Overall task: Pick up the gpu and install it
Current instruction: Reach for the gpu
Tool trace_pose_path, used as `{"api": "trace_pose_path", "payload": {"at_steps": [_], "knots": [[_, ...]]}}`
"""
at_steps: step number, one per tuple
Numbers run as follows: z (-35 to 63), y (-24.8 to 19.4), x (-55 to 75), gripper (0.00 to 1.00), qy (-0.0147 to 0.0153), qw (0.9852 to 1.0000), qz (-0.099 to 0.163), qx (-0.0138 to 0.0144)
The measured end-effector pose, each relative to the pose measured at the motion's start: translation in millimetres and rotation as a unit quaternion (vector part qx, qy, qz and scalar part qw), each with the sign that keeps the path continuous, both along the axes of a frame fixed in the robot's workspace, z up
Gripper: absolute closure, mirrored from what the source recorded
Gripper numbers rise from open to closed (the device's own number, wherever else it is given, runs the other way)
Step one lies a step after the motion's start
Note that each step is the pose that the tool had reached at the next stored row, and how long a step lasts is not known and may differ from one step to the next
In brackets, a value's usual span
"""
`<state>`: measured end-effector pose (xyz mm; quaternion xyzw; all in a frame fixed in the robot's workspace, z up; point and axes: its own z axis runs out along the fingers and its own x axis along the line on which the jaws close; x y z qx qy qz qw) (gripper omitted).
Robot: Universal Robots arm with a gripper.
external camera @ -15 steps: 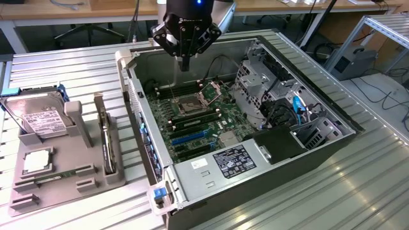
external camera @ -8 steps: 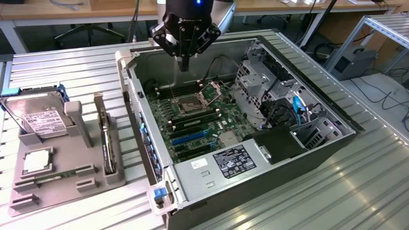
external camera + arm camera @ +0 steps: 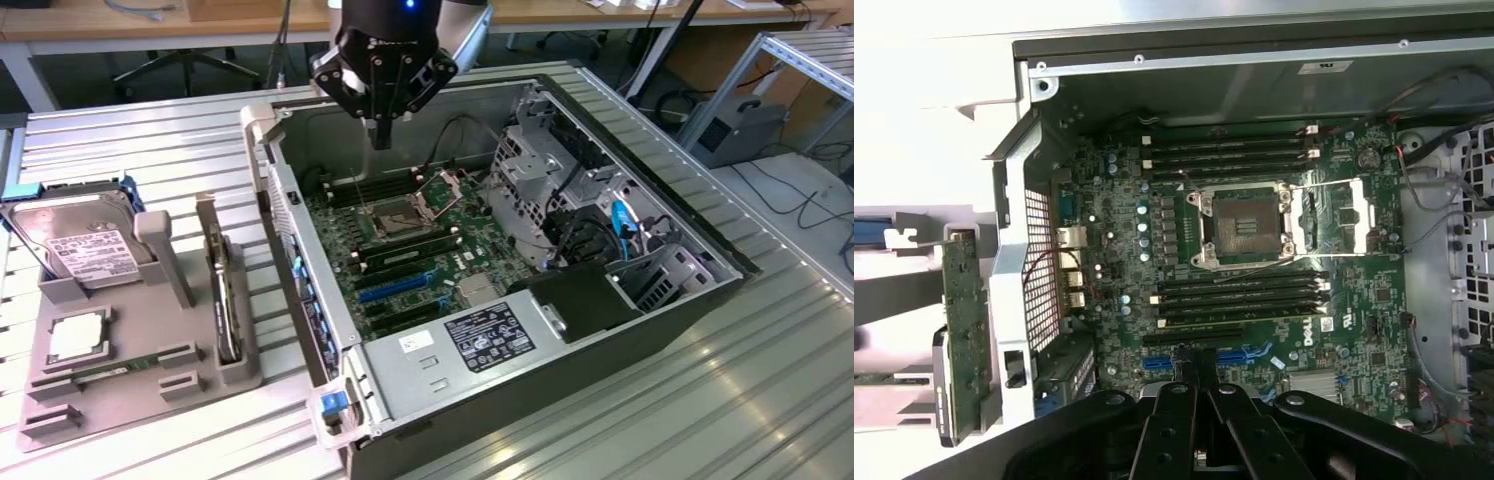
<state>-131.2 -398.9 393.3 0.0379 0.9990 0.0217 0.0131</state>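
The gpu [image 3: 222, 292] stands on edge in a slot of the grey holder [image 3: 127, 385] at the exterior view's left, outside the open computer case [image 3: 287, 215]. In the wrist view the gpu [image 3: 964, 320] appears as a thin green-edged card with a silver bracket, beside the case's rear wall. My gripper [image 3: 382, 135] hangs above the case's far end, over the motherboard [image 3: 427, 255], well apart from the gpu. Its fingers are shut together with nothing between them. The wrist view has the gripper [image 3: 1199, 375] above the blue card slots [image 3: 1244, 354].
A silver hard drive [image 3: 80, 245] with a white label leans in the holder, with a small chip [image 3: 78, 335] and a narrow memory stick [image 3: 100, 372] nearby. Inside the case are the CPU socket [image 3: 1239, 225], a drive cage [image 3: 547, 175] and loose cables [image 3: 621, 225].
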Motion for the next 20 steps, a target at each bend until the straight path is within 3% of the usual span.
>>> {"api": "trace_pose_path", "payload": {"at_steps": [20], "knots": [[0.0, 0.0, -5.7, 0.89, 0.0, 1.0, 0.0, 0.0]]}}
